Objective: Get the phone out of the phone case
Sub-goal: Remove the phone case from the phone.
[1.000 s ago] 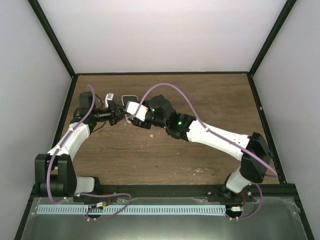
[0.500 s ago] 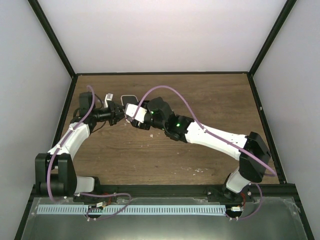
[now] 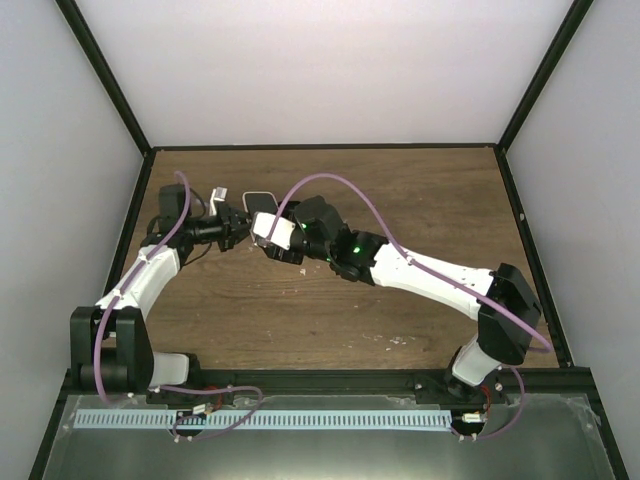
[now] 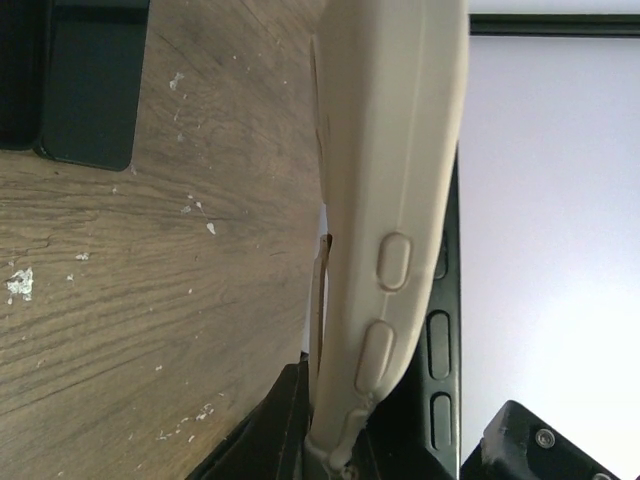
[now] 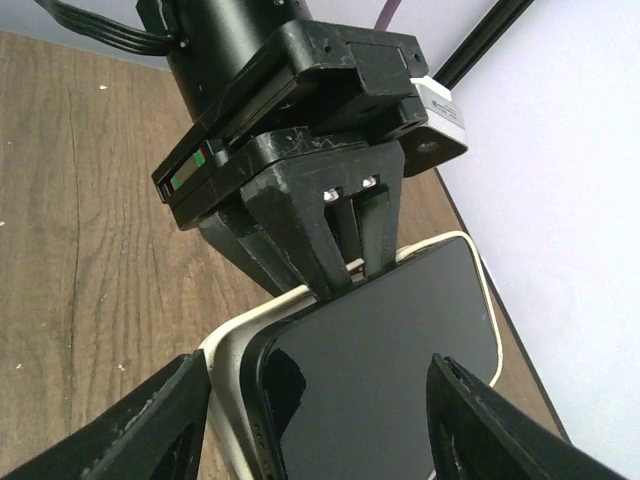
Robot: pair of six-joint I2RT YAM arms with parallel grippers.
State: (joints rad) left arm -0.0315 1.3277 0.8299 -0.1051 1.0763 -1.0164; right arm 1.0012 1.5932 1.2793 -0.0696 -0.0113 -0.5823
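Observation:
The phone (image 5: 385,365), with a black screen, sits in a cream phone case (image 5: 225,365). Its near left corner stands proud of the case rim. My left gripper (image 5: 352,262) is shut on the case's far edge and holds it up on edge off the table. In the left wrist view the case's side with two buttons (image 4: 395,200) rises from between my black fingers (image 4: 270,430). My right gripper (image 5: 320,430) is open, one finger on each side of the phone and case. From above, phone and case (image 3: 260,204) show between the left gripper (image 3: 237,227) and the right gripper (image 3: 264,230).
The brown wooden table (image 3: 400,200) has white scuff marks (image 3: 395,340). A black frame (image 3: 520,200) and pale walls border it. A dark blocky part (image 4: 90,80) shows at the top left of the left wrist view.
My right arm has moved down a little. The left arm keeps its hold on the case.

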